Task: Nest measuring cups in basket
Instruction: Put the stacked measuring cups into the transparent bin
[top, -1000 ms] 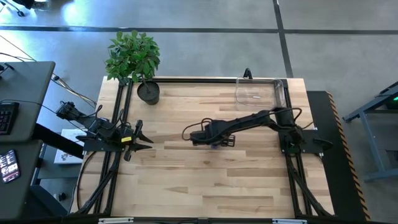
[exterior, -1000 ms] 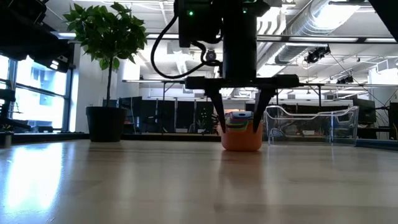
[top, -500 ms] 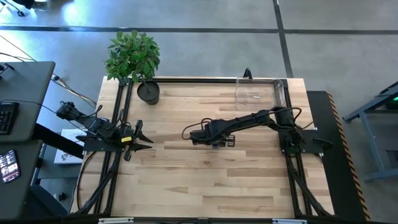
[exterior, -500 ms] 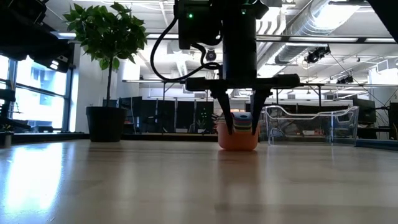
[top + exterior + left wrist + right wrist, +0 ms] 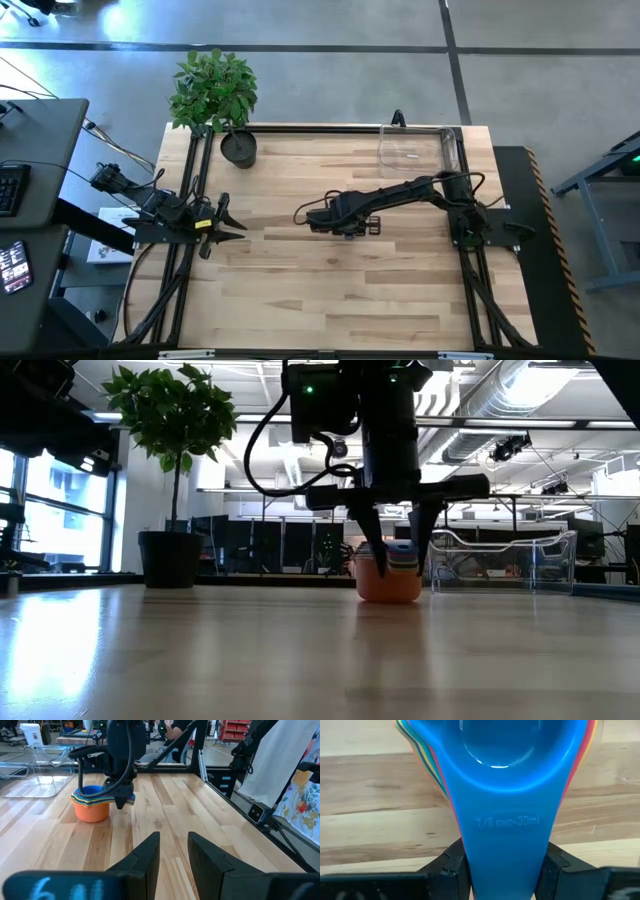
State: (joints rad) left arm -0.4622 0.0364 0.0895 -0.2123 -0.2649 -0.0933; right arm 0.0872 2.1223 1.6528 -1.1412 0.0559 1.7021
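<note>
Gripping nested measuring cups (image 5: 389,571) mid-table: right gripper (image 5: 394,552), fingers clamped on handles.
Basket (image 5: 420,146) at 1 o'clock, plant pot (image 5: 238,148) at 11; left gripper (image 5: 226,219) part-open, idle at 9.

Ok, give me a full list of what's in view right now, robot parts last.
measuring cups: one nested stack, orange outermost, blue innermost, other colours at the rims; mid-table, outside the basket.
basket: one, clear, far right corner of the table, nothing visible inside.
plant: one, green in a black pot, far left corner.
table: one, light wood.
left gripper: dark, parked at the table's left edge, fingers slightly apart, holding nothing.
right gripper: dark, mid-table, fingers closed on the stacked handles of the cups.
</note>
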